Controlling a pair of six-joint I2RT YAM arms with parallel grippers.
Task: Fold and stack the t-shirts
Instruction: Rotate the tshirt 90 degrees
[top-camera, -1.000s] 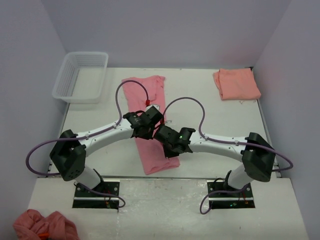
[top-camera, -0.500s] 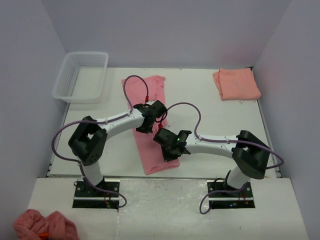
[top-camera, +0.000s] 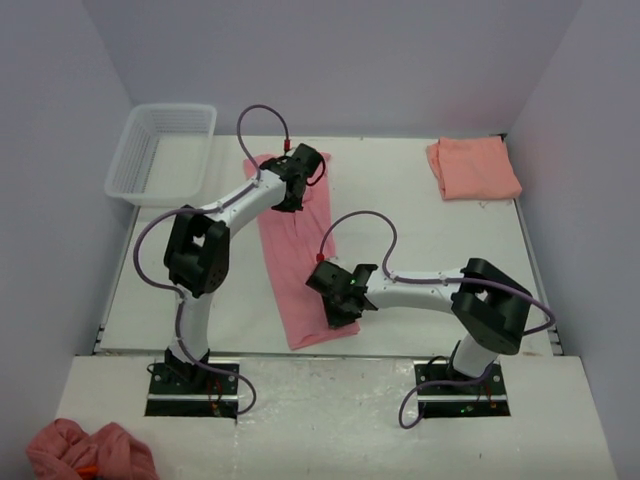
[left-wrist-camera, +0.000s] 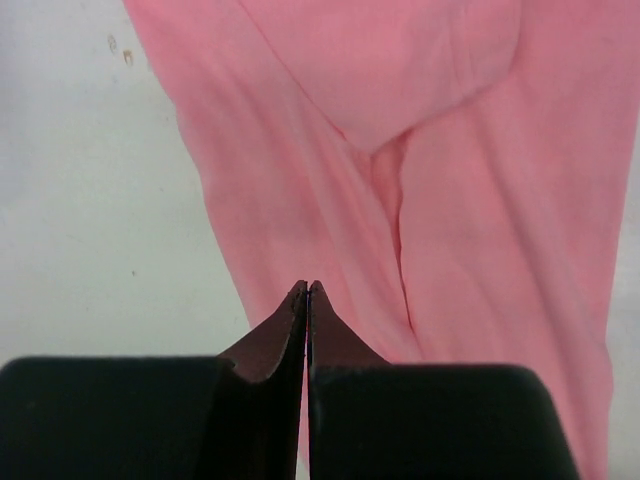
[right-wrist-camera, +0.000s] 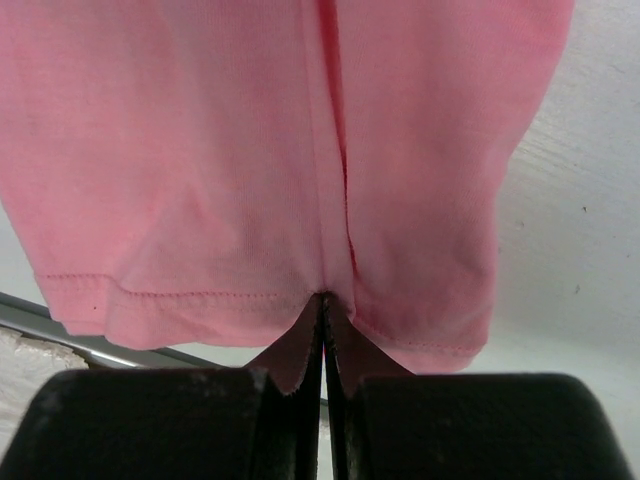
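Pale lilac walls (top-camera: 330, 60) close in your workspace on three sides, and the white table (top-camera: 470, 235) fills the floor between them. Nearest you is a scuffed white ledge (top-camera: 330, 400) with both arm bases bolted to it. A crumpled pink cloth (top-camera: 90, 450) lies at its near left corner.

Just past the ledge, the pink shirt (top-camera: 295, 260) begins near the table's near edge, about the middle. It is folded into a long narrow strip that runs away from you and slants a little to the left at its far end.

Your right gripper (right-wrist-camera: 323, 298) is low over the near end of that strip. Its jaws are clenched tight, with the tips right at the stitched hem. A ridge in the fabric runs out from the tips, but you cannot tell whether any cloth is caught between them.

Farther out, your left gripper (left-wrist-camera: 307, 288) reaches over the far end of the same shirt. Its jaws are also pressed fully together, with the tips above the cloth, inside the strip's left edge. Nothing shows gripped there.

Along the far side, a clear plastic basket (top-camera: 165, 150) sits in the left corner. The orange shirt (top-camera: 473, 167) lies folded into a small flat packet in the right corner, well apart from the pink one.
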